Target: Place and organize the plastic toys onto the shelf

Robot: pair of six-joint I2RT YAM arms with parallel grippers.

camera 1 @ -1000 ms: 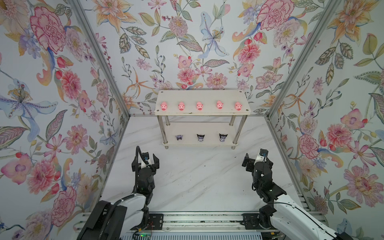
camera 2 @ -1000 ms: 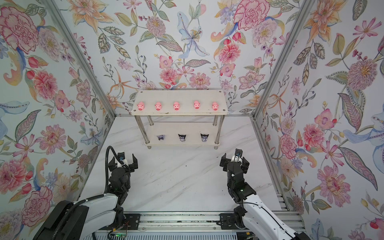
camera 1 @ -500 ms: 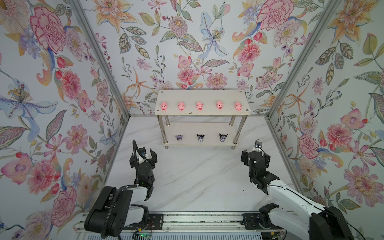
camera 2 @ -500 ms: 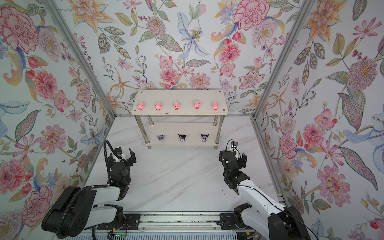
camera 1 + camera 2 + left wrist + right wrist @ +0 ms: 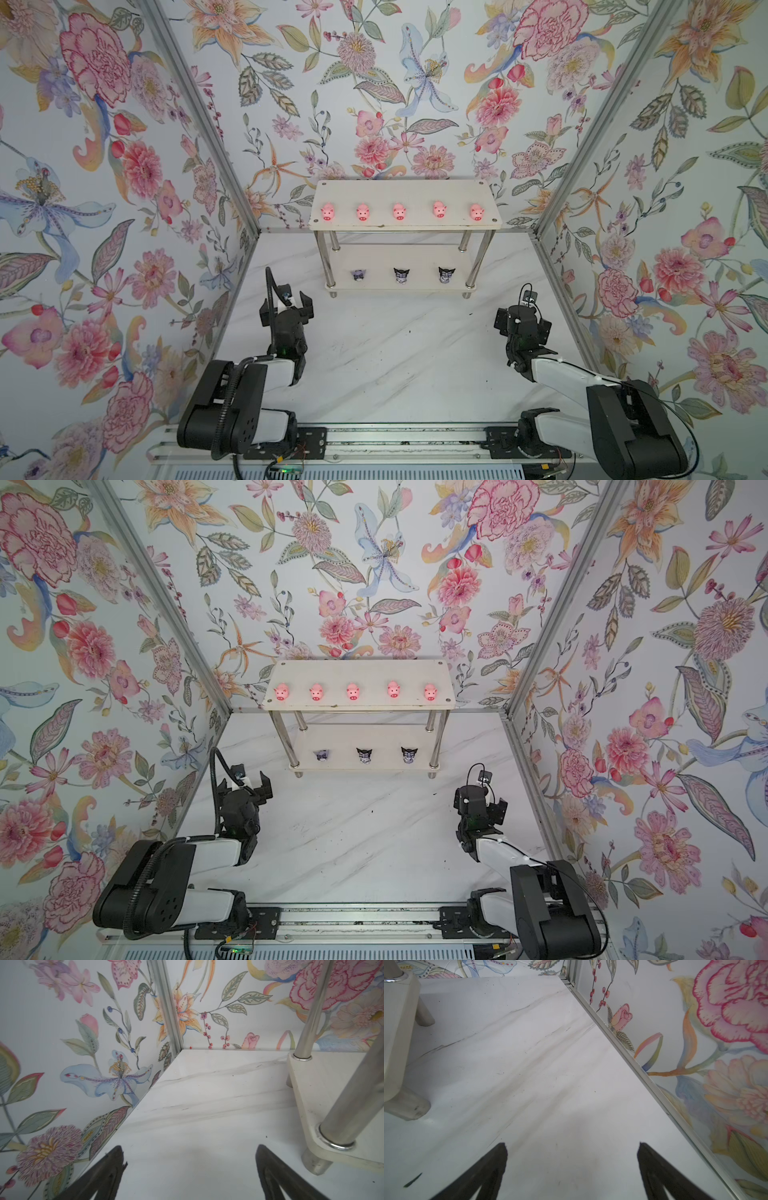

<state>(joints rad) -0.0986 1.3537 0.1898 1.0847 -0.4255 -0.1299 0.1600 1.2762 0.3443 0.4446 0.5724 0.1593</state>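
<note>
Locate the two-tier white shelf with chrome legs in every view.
In a top view: the two-tier white shelf stands centre, against the floral back wall.
In a top view: shelf again centre, against that wall.
Left wrist: only its lower-board corner with chrome legs.
Right wrist: only a board corner and foot.
Shared landmark: white marble-patterned tabletop.

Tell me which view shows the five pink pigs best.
The top views: both show all five pink pigs in a row on top of the shelf. The wrist views show no pigs, only corners of its lower board and legs.
</note>
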